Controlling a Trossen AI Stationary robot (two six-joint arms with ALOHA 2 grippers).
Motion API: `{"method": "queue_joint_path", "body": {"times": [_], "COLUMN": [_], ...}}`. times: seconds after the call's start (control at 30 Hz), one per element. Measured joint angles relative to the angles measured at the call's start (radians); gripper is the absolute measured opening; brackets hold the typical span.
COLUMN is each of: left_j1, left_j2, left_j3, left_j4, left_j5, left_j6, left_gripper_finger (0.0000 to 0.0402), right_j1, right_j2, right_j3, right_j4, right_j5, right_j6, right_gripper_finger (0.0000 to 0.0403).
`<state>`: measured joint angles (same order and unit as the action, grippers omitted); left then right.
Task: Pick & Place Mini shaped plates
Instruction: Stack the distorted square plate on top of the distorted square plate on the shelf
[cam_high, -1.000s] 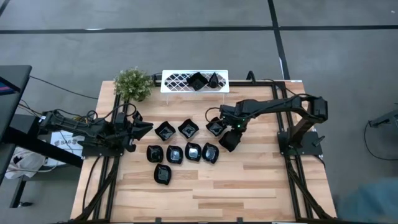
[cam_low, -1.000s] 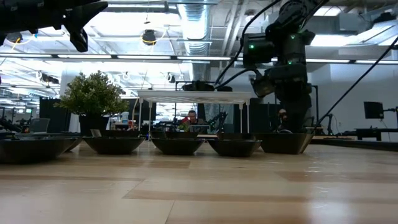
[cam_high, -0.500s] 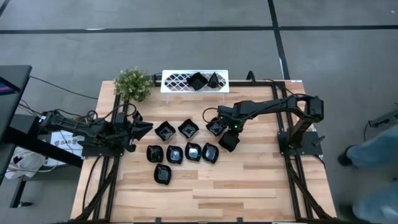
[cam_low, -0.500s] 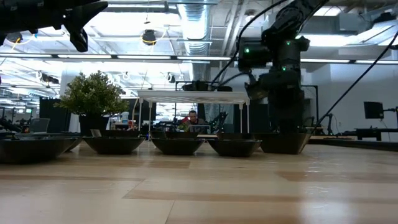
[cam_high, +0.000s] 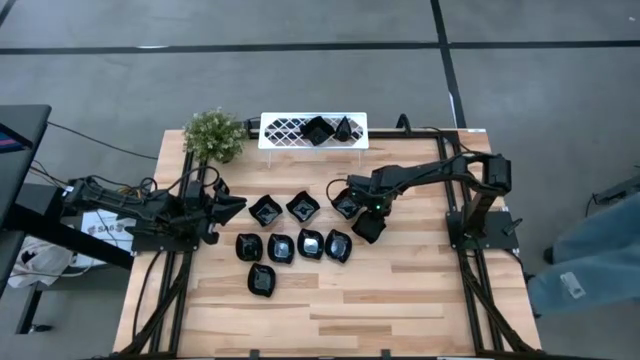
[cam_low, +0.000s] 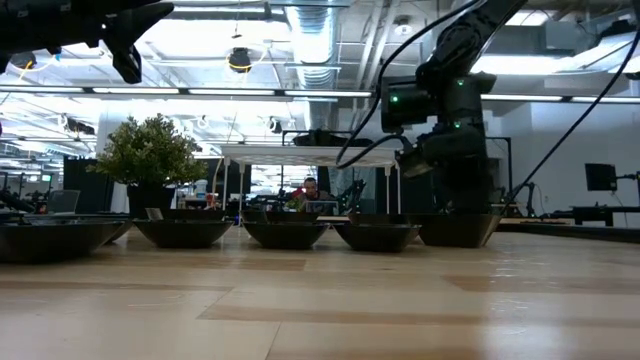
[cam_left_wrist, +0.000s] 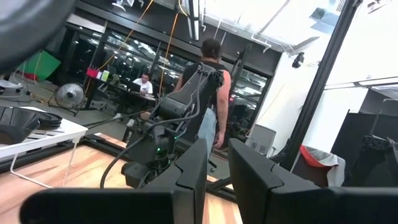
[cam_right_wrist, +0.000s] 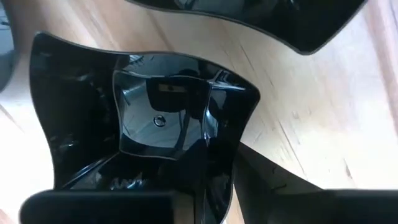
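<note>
Mini shaped plates (cam_high: 300, 235) are spread across the centre of the high view, glossy black on pale wood.

One square wavy-rimmed plate (cam_right_wrist: 155, 118) is seen close under the right gripper (cam_high: 352, 203), whose fingers reach around its rim; whether they pinch it cannot be told. Two more dishes (cam_high: 327, 130) lie on the white lattice rack (cam_high: 280, 129) beside the bushy plant (cam_high: 213, 135). The left gripper (cam_high: 236, 207), narrowly parted, hangs at middle left.

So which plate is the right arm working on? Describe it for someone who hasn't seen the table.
Start at the white lattice rack on the table's far edge. Below its right end lies a black square wavy-rimmed plate, just in front and to the right of the last plate in the upper row of three. Unlike its neighbours, the right gripper hangs directly over it.
</note>
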<state>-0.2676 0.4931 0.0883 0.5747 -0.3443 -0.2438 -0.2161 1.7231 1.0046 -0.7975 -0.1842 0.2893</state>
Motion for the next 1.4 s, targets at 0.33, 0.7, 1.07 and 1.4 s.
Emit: {"method": "queue_joint_path", "body": {"times": [0.33,0.7,1.07,1.4], "left_j1": [0.0,0.0,0.0,0.0], "left_j2": [0.0,0.0,0.0,0.0], "left_j3": [0.0,0.0,0.0,0.0], "left_j4": [0.002,0.003,0.003,0.003], "left_j5": [0.0,0.0,0.0,0.0], "left_j6": [0.0,0.0,0.0,0.002], "left_gripper_finger": [0.0067,0.0067,0.0067,0.0067], "right_j1": [-0.002,-0.002,-0.002,-0.066], "right_j2": [-0.01,-0.01,-0.01,-0.01], "right_j3": [0.001,0.046,0.37,0.734], "right_j4": [-0.01,-0.098,-0.46,-0.435], "right_j5": [-0.001,-0.001,-0.065,-0.049], "right_j6": [0.0,-0.02,-0.184,-0.259], "right_gripper_finger": [0.0024,0.0009,0.0006,0.0003]}}
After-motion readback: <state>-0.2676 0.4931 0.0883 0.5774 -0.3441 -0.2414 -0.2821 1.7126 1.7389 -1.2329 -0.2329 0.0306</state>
